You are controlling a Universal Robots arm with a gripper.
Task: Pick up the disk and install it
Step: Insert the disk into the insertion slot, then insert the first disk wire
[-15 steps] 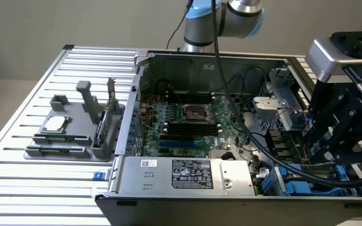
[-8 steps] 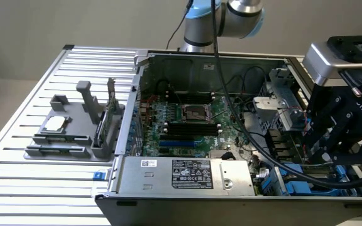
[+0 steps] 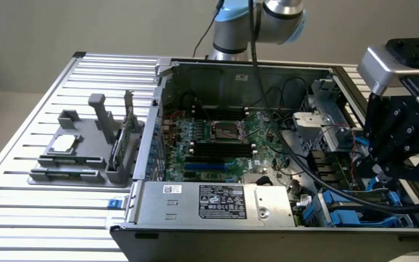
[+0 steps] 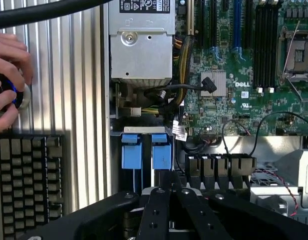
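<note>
The disk stands on edge in the drive bay at the near right corner of the open computer case (image 3: pixel 159 136). In the wrist view I see its blue carrier tab (image 4: pixel 161 152) and a strip of silver beside it. My gripper (image 4: pixel 168 182) hangs straight over that bay, with the black finger bars drawn together near the tab. The fingertips are almost shut, and the disk's blue tab is in plain view ahead of them. In the exterior view my gripper (image 3: pixel 378 176) sits low at the case's right end, above blue carriers (image 3: pixel 344 214).
A silver power-supply box (image 3: pixel 217 202) and the green motherboard (image 3: pixel 217 142) fill the case, with black cables across the right side. A grey holder (image 3: pixel 78 155) with a square chip stands on the slatted table. A person's hand (image 4: pixel 6 60) rests on a knob near a keyboard (image 4: pixel 24 185).
</note>
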